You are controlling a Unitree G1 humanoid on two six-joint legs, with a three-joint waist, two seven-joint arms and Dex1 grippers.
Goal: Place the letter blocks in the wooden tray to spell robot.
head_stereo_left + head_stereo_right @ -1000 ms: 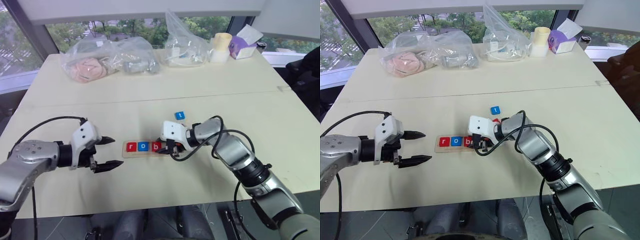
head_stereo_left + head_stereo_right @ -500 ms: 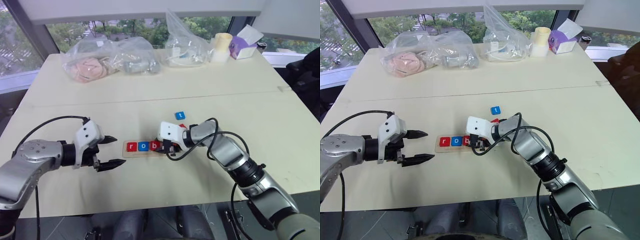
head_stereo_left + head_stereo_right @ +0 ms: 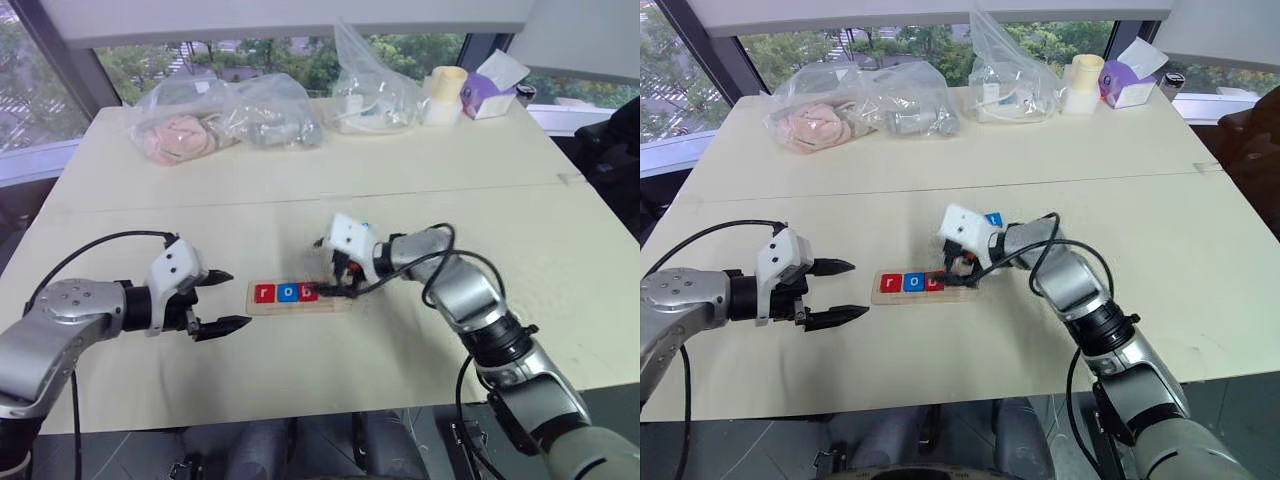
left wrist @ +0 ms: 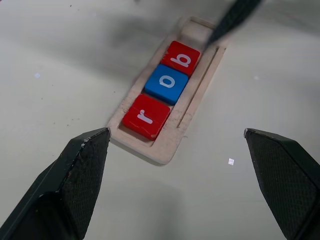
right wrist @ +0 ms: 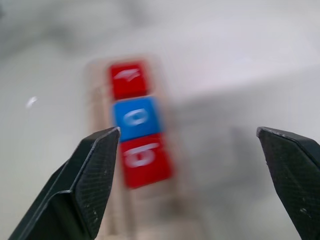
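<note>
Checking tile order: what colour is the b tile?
Red square b tile, clearest in the left wrist view.

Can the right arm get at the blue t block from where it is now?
Probably yes. The right gripper is open and empty over the wooden tray, and the blue t block lies loose just beyond its wrist, a loose red block between them.

Pale light wood on the wooden tray (image 4: 167, 145). Red with a white letter on the r block (image 4: 146, 116), blue with a white letter on the o block (image 4: 166, 83), red again with a white letter on the b block (image 4: 181, 57). Blue on the loose t block (image 3: 993, 219), half hidden, letter readable. Cream on the table (image 3: 300, 180). Black fingers and white housing on the left gripper (image 3: 222, 300); same black and white on the right gripper (image 3: 338, 280). Clear plastic on the bags (image 3: 215, 115), with pinkish and grey contents. Purple and white on the tissue box (image 3: 487, 88). Pale yellow on the roll (image 3: 442, 93).
</note>
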